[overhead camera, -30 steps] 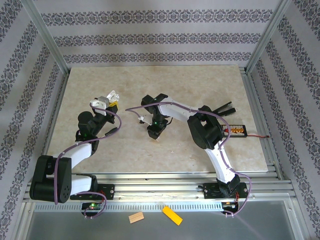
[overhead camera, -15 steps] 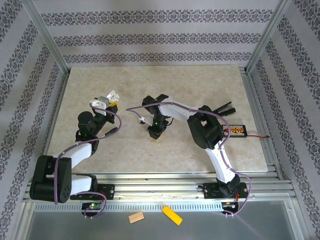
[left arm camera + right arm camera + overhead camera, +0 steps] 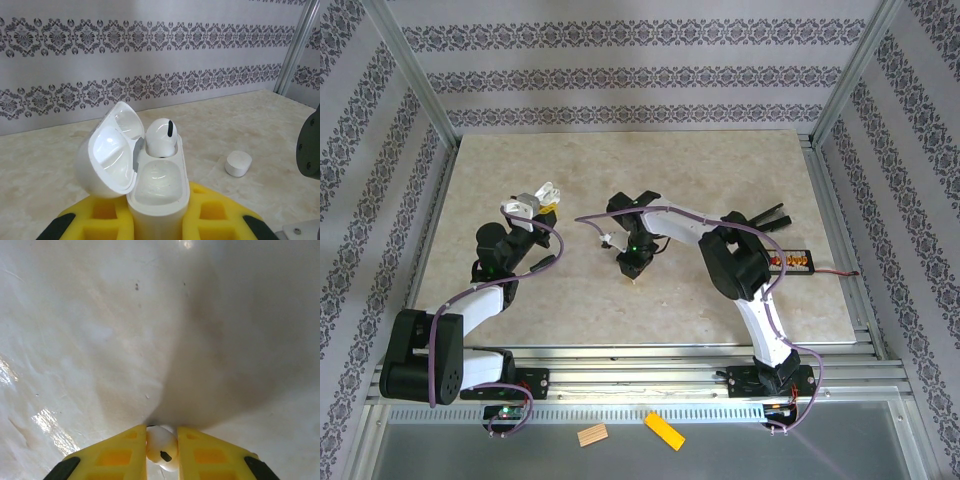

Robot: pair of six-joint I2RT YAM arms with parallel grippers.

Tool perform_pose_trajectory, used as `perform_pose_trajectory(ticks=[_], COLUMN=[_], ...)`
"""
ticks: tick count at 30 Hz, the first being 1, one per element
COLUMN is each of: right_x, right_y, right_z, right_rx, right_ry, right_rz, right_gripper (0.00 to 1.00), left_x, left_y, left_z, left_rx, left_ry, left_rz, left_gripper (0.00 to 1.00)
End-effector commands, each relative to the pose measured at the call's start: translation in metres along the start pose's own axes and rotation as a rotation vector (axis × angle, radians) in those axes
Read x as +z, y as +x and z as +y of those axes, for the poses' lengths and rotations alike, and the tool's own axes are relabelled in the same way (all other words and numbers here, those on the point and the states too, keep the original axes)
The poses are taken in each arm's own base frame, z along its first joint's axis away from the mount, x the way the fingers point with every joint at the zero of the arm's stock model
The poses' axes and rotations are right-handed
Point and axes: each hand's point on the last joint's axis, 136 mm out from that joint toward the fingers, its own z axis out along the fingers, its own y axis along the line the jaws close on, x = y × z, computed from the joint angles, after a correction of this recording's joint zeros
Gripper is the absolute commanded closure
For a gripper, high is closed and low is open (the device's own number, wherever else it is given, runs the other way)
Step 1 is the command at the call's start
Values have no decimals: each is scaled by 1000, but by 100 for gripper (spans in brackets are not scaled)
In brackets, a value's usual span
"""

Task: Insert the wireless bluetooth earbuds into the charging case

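1. Left gripper (image 3: 159, 218): its yellow fingers (image 3: 102, 214) are clamped on the lower body of the charging case (image 3: 159, 192). I see no gap on either side. In the overhead view I read the left gripper (image 3: 532, 204) over the left half of the worktop (image 3: 720, 170), nearer the far edge than the near one.
2. The case stands upright in that grip. Its lid (image 3: 107, 155) is swung open to the left on its hinge.
3. Case contents: the seated earbud (image 3: 161, 137) sits in the far well, head up, with a dark slot on its crown. The near well (image 3: 157, 180) is bare and glossy.
4. Right gripper (image 3: 161, 436): the yellow fingers (image 3: 125, 452) are drawn in on the second earbud (image 3: 161, 446), both pads touching it. I call this a closed grip on the bud.
5. That bud is white with a small dark oval mark. It lies at the fingertips right at the marble surface, its shadow meeting it there. I cannot tell whether it touches the surface or is just clear of it.
6. From overhead, the right gripper (image 3: 633, 270) points down near the middle of the worktop, well apart from the case.
7. A small white rounded piece (image 3: 238, 163) lies on the worktop to the right of the case. I cannot tell what it is.
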Motion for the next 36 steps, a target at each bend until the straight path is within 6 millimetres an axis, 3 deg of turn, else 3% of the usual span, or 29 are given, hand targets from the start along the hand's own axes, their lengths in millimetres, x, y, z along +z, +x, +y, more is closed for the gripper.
perform_pose_trajectory(ticks=[1, 5, 11, 19, 23, 30, 36], right_x=[-27, -52, -106, -186, -216, -245, -247], right_y=[-7, -16, -29, -45, -52, -71, -92], right_z=[-9, -22, -31, -8, 6, 38, 58], right_rx=[21, 46, 50, -44, -116, -203, -240], right_ry=[69, 157, 288, 412, 518, 517, 436], right_rz=[-93, -218, -431, -760, -863, -1009, -1080], right_gripper=[83, 84, 84, 84, 86, 86, 86], left_x=[3, 7, 13, 18, 19, 17, 13], left_y=[-14, -13, -5, 4, 6, 6, 3], left_z=[-9, -13, -32, -67, -88, -111, -118], left_rx=[9, -11, -12, -3, -8, 3, 15], left_ry=[52, 69, 122, 228, 304, 399, 437], left_rz=[-49, -50, -23, -3, -14, -23, -15], left_gripper=[100, 100, 100, 100, 100, 100, 100])
